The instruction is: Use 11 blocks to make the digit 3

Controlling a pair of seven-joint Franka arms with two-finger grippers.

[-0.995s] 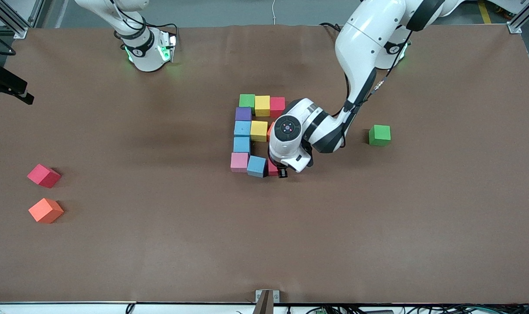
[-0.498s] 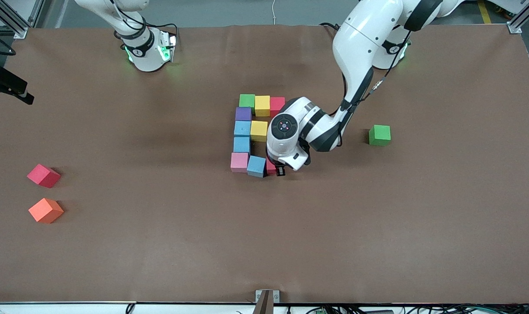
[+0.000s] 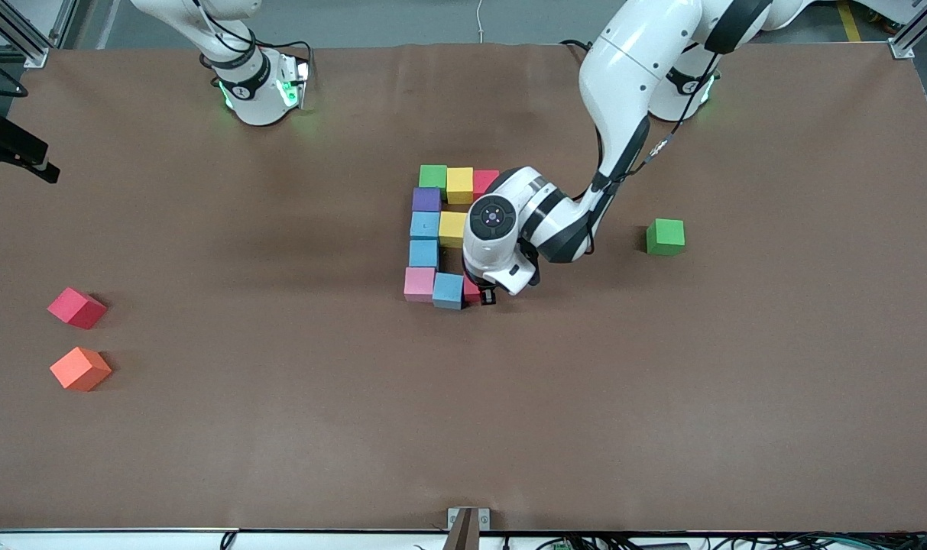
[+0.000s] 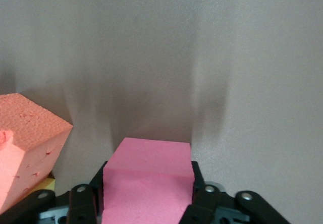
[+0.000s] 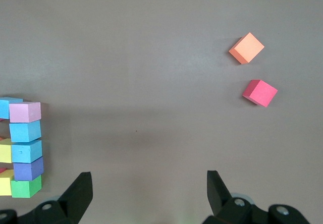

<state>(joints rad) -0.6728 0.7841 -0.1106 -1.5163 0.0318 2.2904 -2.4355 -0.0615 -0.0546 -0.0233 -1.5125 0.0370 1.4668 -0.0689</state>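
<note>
Here, my left end effector [image 4: 148, 196] grips one deep-pink block [image 4: 146, 178] at the end of the digit 3's [image 3: 425, 229] row nearest the front camera. My right end effector [image 5: 149, 183] waits open over the brown worktop [image 3: 280, 428], where three loose blocks lie: a green block [image 3: 665, 236], a red block [image 3: 76, 308] and an orange block [image 3: 80, 368].

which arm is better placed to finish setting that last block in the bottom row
Left. Its pincer is already down at the row's end with the pink block between its fingers, beside the light blue block. The right pincer waits open, up over bare table.
</note>
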